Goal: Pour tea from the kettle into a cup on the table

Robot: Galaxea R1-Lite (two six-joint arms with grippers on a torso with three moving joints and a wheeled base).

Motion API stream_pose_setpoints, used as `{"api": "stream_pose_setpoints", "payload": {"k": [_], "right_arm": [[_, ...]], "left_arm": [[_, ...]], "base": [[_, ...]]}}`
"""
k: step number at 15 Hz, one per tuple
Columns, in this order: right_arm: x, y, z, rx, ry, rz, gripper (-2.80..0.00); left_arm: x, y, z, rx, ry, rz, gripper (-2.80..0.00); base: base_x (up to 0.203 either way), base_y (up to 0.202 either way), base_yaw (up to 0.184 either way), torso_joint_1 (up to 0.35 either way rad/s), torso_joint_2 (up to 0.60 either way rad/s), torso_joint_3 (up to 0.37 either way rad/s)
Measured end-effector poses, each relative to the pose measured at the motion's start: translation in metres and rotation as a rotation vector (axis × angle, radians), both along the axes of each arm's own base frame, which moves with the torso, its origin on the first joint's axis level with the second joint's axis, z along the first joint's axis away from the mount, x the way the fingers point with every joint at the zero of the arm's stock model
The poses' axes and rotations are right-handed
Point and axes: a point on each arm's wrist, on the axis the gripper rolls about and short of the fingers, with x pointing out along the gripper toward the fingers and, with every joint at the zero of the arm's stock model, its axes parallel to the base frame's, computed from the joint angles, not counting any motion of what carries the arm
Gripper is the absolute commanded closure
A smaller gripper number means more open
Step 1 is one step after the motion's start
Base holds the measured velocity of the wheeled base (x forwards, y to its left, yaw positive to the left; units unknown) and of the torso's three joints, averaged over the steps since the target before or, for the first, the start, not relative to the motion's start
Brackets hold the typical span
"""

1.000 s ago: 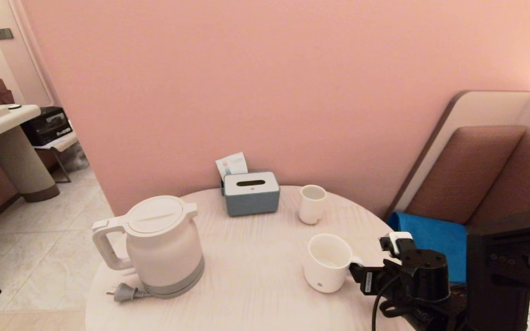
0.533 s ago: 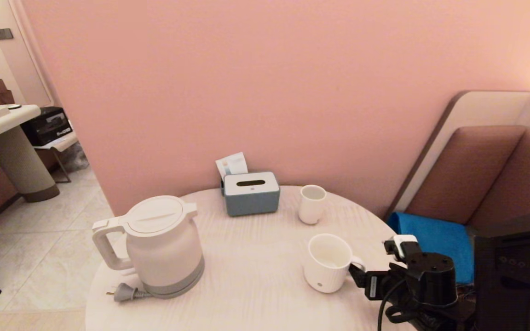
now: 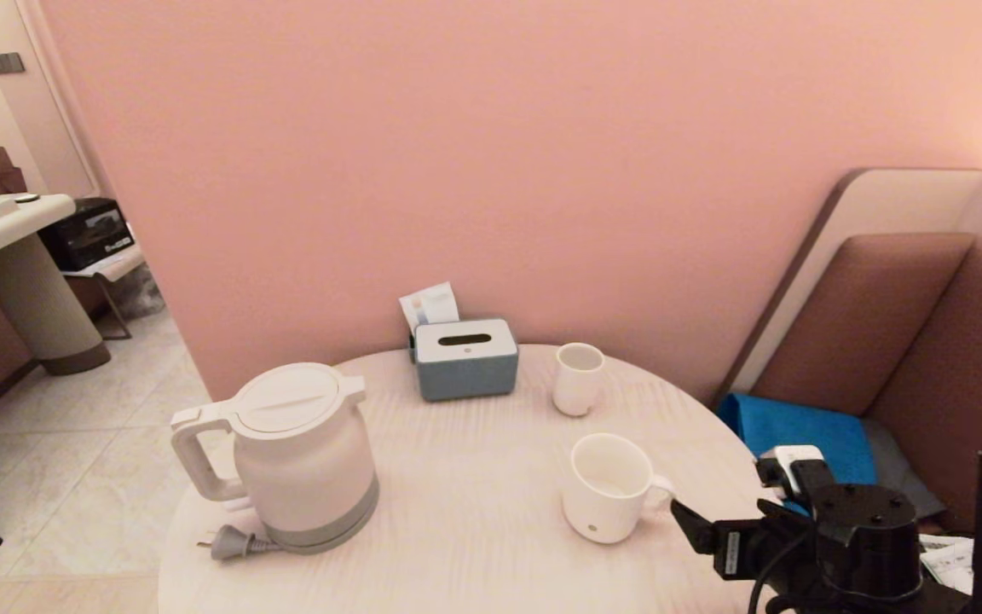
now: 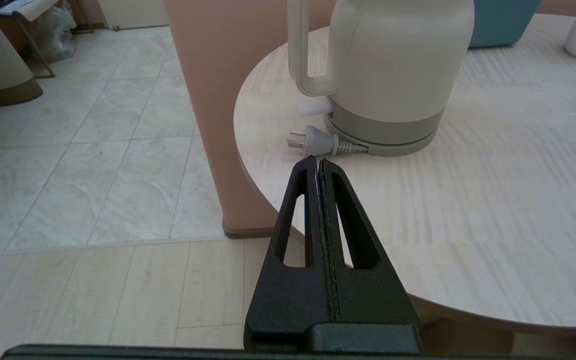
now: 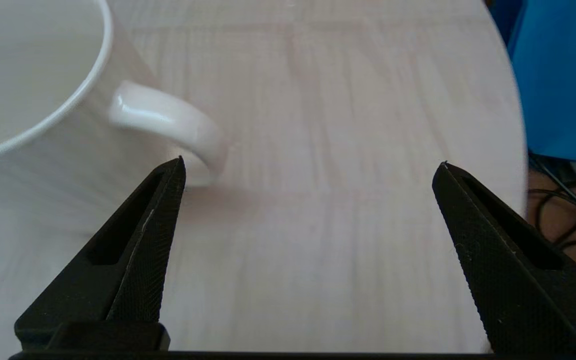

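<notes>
The white kettle [image 3: 303, 456] stands on its grey base at the left of the round pale table [image 3: 474, 537], handle pointing left. The wide ribbed cup [image 3: 609, 488] sits upright at the right, handle toward my right gripper [image 3: 687, 522]. That gripper is open, a short way right of the handle and apart from it. In the right wrist view the gripper [image 5: 313, 165] has only bare table between its fingers, with the cup [image 5: 28, 90] off to one side. My left gripper [image 4: 317, 162] is shut and empty at the table's near-left edge, pointing at the kettle [image 4: 398, 65].
A grey plug [image 3: 235, 541] on a short cord lies beside the kettle's base. A grey tissue box [image 3: 465, 358] and a small handleless cup [image 3: 578, 378] stand at the back. A blue cushion [image 3: 798, 431] on a brown seat [image 3: 926, 324] lies just past the table's right edge.
My right arm has drawn back to the right and slightly up, away from the cup's handle. Cup and kettle have not moved.
</notes>
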Motion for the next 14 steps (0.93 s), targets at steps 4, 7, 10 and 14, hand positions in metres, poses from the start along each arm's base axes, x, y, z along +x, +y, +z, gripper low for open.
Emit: {"api": "stream_pose_setpoints", "payload": {"k": [4,7,10,14], "right_arm": [[-0.019,-0.010,0.021,-0.007,-0.003,-0.017,-2.80],[-0.029,-0.017,0.049,-0.010,-0.054,-0.073,-2.80],[-0.043,-0.025,0.103,0.006,-0.163,-0.163,-2.80],[-0.106,-0.057,0.172,-0.031,-0.248,-0.336,-2.80]], "left_arm": [[0.000,0.000,0.000,0.000,0.000,0.000,0.00],[0.000,0.000,0.000,0.000,0.000,0.000,0.00],[0.000,0.000,0.000,0.000,0.000,0.000,0.00],[0.000,0.000,0.000,0.000,0.000,0.000,0.00]], "base": [[0.000,0.000,0.000,0.000,0.00,0.000],[0.000,0.000,0.000,0.000,0.00,0.000],[0.000,0.000,0.000,0.000,0.00,0.000],[0.000,0.000,0.000,0.000,0.00,0.000]]}}
